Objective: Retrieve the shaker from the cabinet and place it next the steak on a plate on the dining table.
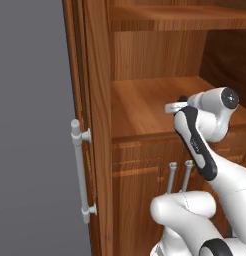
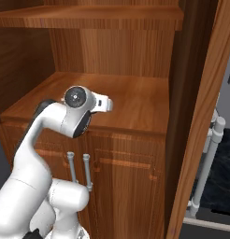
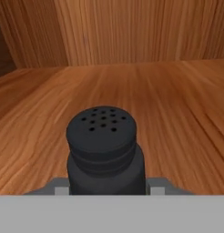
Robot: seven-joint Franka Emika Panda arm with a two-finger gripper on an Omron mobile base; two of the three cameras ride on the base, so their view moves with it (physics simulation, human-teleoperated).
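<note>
- My gripper (image 3: 107, 191) is clamped on the shaker (image 3: 104, 152), a dark, round pot with a domed cap full of small holes.
- In the hand view the shaker stands upright at 6 o'clock, just in front of the camera, with grey finger pads (image 3: 61, 190) pressed against its body at 8 and 4 o'clock.
- The shaker is inside the cabinet (image 1: 97, 150), over its middle shelf (image 3: 177, 113); I cannot tell whether its base touches the wood.
- Beyond the shaker the bare shelf runs toward 12 o'clock and meets the cabinet's wooden back wall (image 3: 132, 32).
- In the left base view my white arm (image 1: 205, 145) rises from 5 o'clock and my wrist reaches over the front edge of the shelf at about 3 o'clock.
- The cabinet's open door stands edge-on at 9 o'clock in that view, with a long silver bar handle (image 1: 79, 170) on it.
- Under the shelf are lower doors (image 2: 126, 186) with two short silver handles (image 2: 79, 170).
- In the right base view my wrist (image 2: 82, 109) sits left of centre, above the shelf's front edge.
</note>
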